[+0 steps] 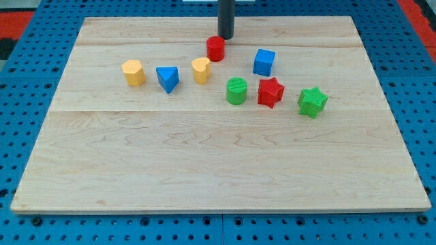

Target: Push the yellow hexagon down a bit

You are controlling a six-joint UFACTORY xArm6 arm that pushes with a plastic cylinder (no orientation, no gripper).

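Observation:
The yellow hexagon (133, 72) lies at the left end of the row of blocks in the upper half of the wooden board (218, 163). My tip (225, 37) stands near the board's top edge, far to the right of and above the hexagon. It sits just above and slightly right of the red cylinder (216, 48), close to it; I cannot tell if they touch. A blue triangle (167, 78) lies right of the hexagon. A second yellow block (201, 70), with a rounded shape, lies between the triangle and the red cylinder.
A blue cube (264, 62) lies right of the red cylinder. A green cylinder (236, 90), a red star (270, 92) and a green star (313, 101) form a row below it. A blue perforated surface (27, 82) surrounds the board.

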